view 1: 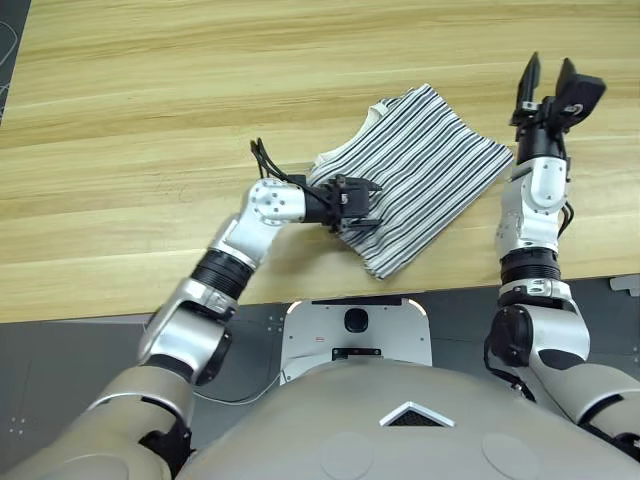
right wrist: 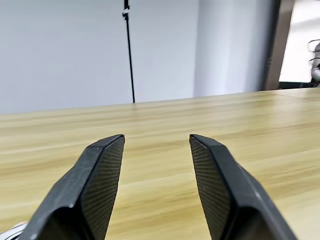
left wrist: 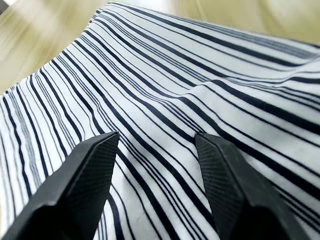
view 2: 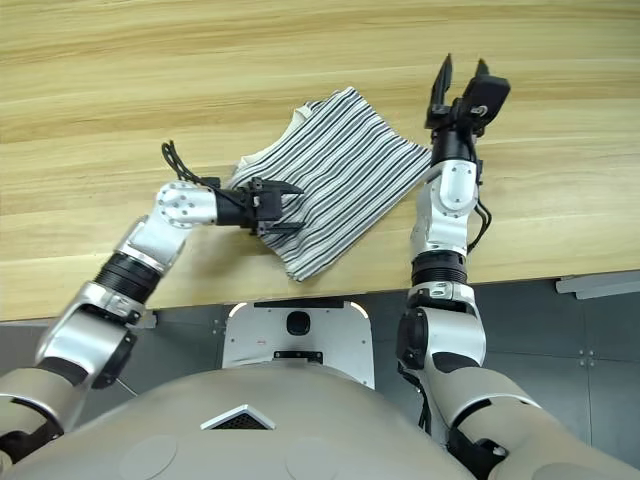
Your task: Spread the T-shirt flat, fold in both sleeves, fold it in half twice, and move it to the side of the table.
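We count one T-shirt, two claws and one worktop [view 1: 150, 120]. On the left, the left claw [view 1: 372, 207] lies low over the shirt's left edge, close to the worktop's near edge. Its two fingers are spread moderately wide and have no cloth pinched between them. The left wrist view adds what the head views cannot: the dark, ribbed fingers [left wrist: 95, 170] sit right over the striped cloth, and a soft wrinkle runs across the gap between them. We cannot tell whether the tips press into the fabric.

In the middle, the T-shirt [view 1: 420, 175] lies folded into a compact, slanted block of black and white stripes. Its neck opening is along the far-left edge and its near corner is just short of the worktop's edge.

On the right, the right claw [view 1: 550, 75] stands raised just beside the shirt's right corner, fingers well apart and holding nothing. Its wrist view looks past the fingers [right wrist: 215, 175] along the wood towards a pale wall [right wrist: 65, 50] and a thin dark pole [right wrist: 129, 50].
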### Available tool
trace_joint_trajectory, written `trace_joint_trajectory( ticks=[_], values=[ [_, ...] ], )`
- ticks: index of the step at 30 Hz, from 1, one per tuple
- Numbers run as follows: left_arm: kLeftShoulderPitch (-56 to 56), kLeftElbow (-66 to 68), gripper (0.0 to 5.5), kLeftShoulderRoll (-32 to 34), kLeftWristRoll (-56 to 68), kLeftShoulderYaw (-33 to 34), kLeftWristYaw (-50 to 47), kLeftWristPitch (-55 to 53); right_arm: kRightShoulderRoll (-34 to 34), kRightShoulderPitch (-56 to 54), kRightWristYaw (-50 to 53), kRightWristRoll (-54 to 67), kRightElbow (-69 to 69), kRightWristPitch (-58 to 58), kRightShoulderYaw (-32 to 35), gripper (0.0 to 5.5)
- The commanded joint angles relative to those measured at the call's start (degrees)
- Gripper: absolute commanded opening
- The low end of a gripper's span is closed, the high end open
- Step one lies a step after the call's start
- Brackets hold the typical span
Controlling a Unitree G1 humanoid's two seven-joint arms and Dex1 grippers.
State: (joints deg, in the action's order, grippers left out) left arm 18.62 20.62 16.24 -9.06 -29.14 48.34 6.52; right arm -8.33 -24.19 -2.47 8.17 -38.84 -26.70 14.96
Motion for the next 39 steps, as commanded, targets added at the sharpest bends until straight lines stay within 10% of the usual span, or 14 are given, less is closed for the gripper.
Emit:
trace_joint_trajectory(
  ticks=[1, 18, 30, 39],
  values=[
    [-4.4, -2.6, 2.82, -6.9, -3.3, -3.9, -5.2, -12.9, -3.0, -2.7, 3.0, 1.6, 1.8, -2.3, 3.8, 2.41],
    [5.0, 11.7, 2.82, -24.8, 1.0, 2.3, -21.5, -10.8, -5.0, -2.4, 3.4, 1.6, 4.2, -4.7, 5.4, 2.41],
    [2.0, -39.9, 2.82, -11.8, 6.8, 6.3, -14.3, -26.4, -17.1, 8.7, -3.8, -16.8, 17.5, -3.2, -5.0, 2.41],
    [28.5, 14.1, 3.93, 19.2, -4.4, 14.6, -9.4, 28.2, -44.7, 23.8, -18.5, -34.0, 31.0, -13.5, -9.7, 3.43]
  ],
)
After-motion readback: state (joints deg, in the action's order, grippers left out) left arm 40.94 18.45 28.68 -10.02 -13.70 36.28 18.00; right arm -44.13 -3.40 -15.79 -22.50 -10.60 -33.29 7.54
